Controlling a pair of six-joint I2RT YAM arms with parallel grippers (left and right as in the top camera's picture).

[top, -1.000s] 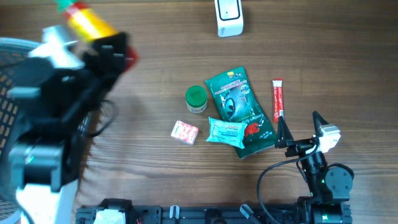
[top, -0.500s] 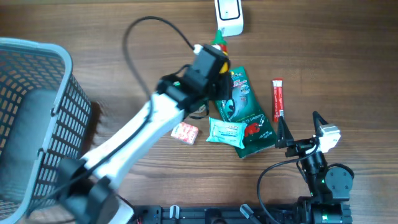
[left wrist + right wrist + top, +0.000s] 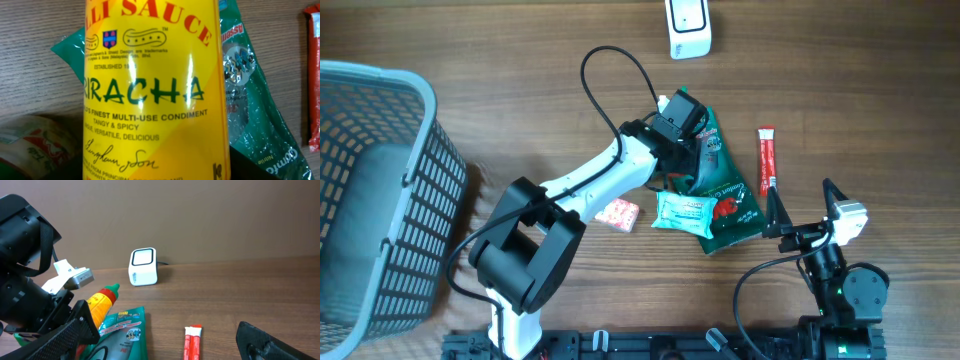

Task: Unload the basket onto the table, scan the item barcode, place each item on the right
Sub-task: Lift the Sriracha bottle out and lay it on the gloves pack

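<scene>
A yellow sriracha chilli sauce bottle with a red neck and green tip fills the left wrist view, label facing the camera. My left gripper is letting go of it, low over the green snack pouch. From the right wrist view the bottle is tilted, tip up and toward the white barcode scanner. The scanner stands at the far edge, apart from the bottle. My right gripper rests open at the front right with nothing between its fingers.
A grey wire basket stands at the left. Around the pouch lie a red stick sachet, a teal packet and a small pink box. A black cable loops behind the left arm.
The left arm swung from the basket side across to the scanner with the bottle, then drew back and down onto the green pouch. The right arm has not moved.
</scene>
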